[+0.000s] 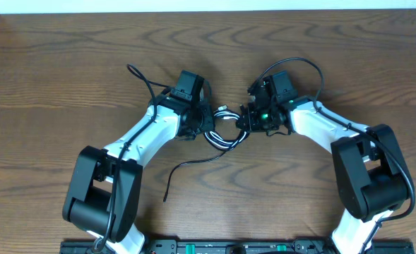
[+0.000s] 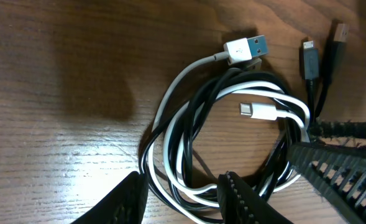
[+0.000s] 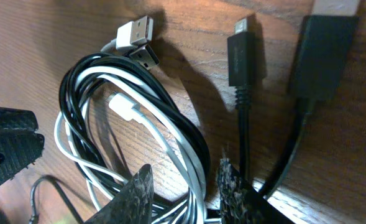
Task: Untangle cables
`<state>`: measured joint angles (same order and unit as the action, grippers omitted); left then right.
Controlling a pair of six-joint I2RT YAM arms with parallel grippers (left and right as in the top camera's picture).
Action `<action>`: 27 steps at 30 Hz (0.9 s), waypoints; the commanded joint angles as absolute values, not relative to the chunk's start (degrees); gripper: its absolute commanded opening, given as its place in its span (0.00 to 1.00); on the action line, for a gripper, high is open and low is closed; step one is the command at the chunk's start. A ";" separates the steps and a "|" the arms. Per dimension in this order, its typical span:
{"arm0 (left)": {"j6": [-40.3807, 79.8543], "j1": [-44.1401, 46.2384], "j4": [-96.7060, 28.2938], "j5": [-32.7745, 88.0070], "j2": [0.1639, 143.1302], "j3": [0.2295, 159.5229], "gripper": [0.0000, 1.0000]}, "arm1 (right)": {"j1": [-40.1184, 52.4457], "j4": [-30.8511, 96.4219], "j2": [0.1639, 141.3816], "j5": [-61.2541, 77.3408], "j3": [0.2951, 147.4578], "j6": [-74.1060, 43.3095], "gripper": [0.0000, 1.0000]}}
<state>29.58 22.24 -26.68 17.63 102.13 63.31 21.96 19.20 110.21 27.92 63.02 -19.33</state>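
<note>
The black and white cables (image 1: 222,135) lie wound together in one loop on the wooden table, between my two grippers. The white cable (image 2: 170,112) ends in a flat plug (image 2: 248,48) and a small plug (image 2: 257,111). Two black plug ends (image 2: 310,59) stick out beside the loop. My left gripper (image 2: 181,177) is open and hovers above several strands on the loop's left side, with bare wood showing between the strands and the fingers. My right gripper (image 3: 186,167) is open too, astride the white strands (image 3: 170,134) on the opposite side. The loop's underside is hidden.
A thin black tail (image 1: 183,169) trails from the loop toward the table's front. The thicker arm wires (image 1: 140,79) arch over each wrist. In the left wrist view the right arm's ribbed finger (image 2: 338,165) sits close by at the right. The table (image 1: 52,85) is bare wood.
</note>
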 commanded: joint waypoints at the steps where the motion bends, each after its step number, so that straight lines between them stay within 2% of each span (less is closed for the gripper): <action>1: 27.88 22.37 -26.87 13.96 103.77 62.83 0.40 | 23.70 19.07 110.76 24.16 63.64 -21.21 0.30; 4: 25.58 21.19 -27.20 11.94 103.70 62.89 0.40 | 24.99 19.05 110.91 22.06 63.64 -21.21 0.30; 9: 28.34 17.74 -30.46 14.35 103.72 62.89 0.40 | 25.52 18.83 111.02 21.08 63.64 -21.71 0.29; 27: 31.42 19.59 -32.10 17.96 107.57 61.91 0.39 | 25.50 18.85 111.04 21.10 63.64 -21.85 0.27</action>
